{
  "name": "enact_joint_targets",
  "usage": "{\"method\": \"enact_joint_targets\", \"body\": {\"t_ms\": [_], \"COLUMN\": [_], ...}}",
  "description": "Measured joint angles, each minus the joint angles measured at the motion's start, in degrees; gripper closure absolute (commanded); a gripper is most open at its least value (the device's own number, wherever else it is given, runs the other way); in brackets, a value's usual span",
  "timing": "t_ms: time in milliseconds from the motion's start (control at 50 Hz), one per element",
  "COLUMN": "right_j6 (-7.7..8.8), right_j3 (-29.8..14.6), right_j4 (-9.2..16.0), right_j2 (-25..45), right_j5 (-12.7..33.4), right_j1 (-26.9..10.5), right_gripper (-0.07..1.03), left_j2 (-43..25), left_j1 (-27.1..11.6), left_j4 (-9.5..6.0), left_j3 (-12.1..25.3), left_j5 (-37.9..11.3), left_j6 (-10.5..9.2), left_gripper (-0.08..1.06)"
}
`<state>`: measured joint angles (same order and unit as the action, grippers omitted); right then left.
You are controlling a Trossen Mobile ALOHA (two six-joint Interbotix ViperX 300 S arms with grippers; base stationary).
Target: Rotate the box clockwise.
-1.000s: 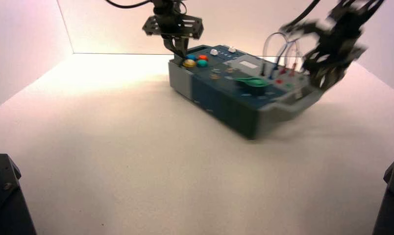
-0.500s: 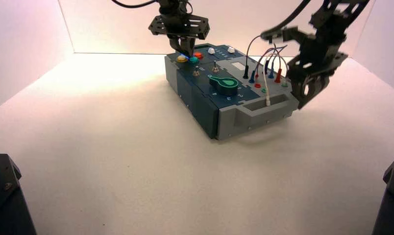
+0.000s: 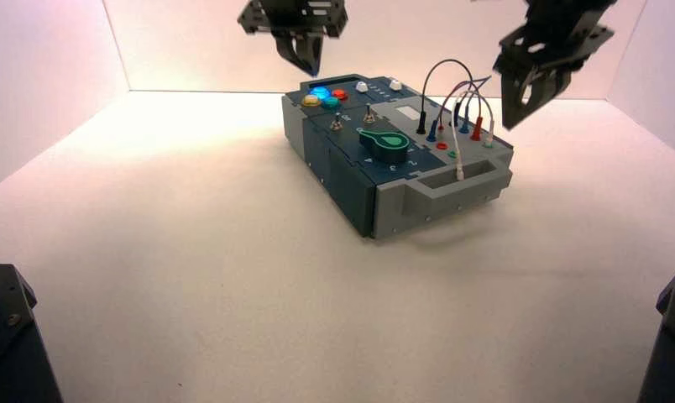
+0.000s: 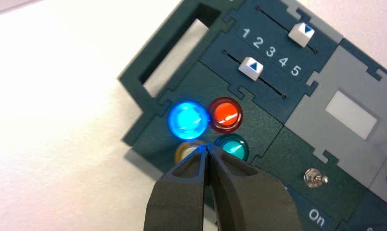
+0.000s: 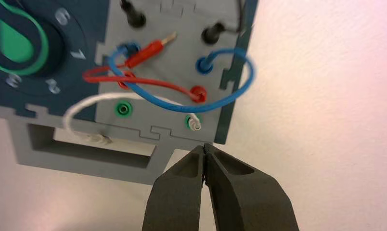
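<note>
Both grippers closed and clear of the box

Your left gripper (image 3: 305, 60) hung with fingers together above the lit blue button (image 4: 187, 120); your right gripper (image 3: 527, 94), likewise pinched empty, hovered off the box (image 3: 351, 172), which sat skewed at mid-table. Any descent risked snagging the looping wires (image 5: 177, 91) or pressing buttons, shifting it unintentionally

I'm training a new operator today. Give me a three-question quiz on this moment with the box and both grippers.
1. True or false: the left gripper touches the box.
2. Which round button glows? A) red B) blue C) yellow
3. Fill in: the right gripper hangs above the end of the box with the ____.

Key:
1. False; it hangs shut above the buttons.
2. B, the blue button.
3. wires; it too is shut.
</note>
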<state>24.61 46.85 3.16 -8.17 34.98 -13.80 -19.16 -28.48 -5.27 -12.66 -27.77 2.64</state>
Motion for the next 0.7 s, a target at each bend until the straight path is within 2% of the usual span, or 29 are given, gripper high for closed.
{"method": "enact_joint_targets", "body": {"t_ms": [80,280,500,560,700], "right_j6": [-0.09,-0.53,-5.80,-6.59,-7.03], "right_j3": [-0.1,-1.2,-1.7,-1.8,-2.1], "right_j4": [0.0,0.1,0.1,0.1,0.1], "right_j2": [-0.8,-1.1,-1.1,-1.1,-1.1], "right_j5": [0.1,-0.3,-2.5,-2.9,-3.4], "right_j1": [0.0,0.1,4.5,5.7,6.9], "right_gripper": [0.98,0.98,0.98,0.98,0.98], "left_j2": [0.6,0.7,0.7,0.7,0.7], "left_j1": [0.2,1.4,5.7,6.8,8.1], "left_j4": [0.53,0.70,0.70,0.79,0.70], "left_j3": [0.0,-0.2,-2.1,-2.5,-3.0], "left_j5": [-0.2,-0.4,-0.3,-0.1,0.2], "left_j6": [0.00,0.00,-0.35,-0.26,-0.26], "left_gripper": [1.01,1.01,1.01,1.01,1.01]}}
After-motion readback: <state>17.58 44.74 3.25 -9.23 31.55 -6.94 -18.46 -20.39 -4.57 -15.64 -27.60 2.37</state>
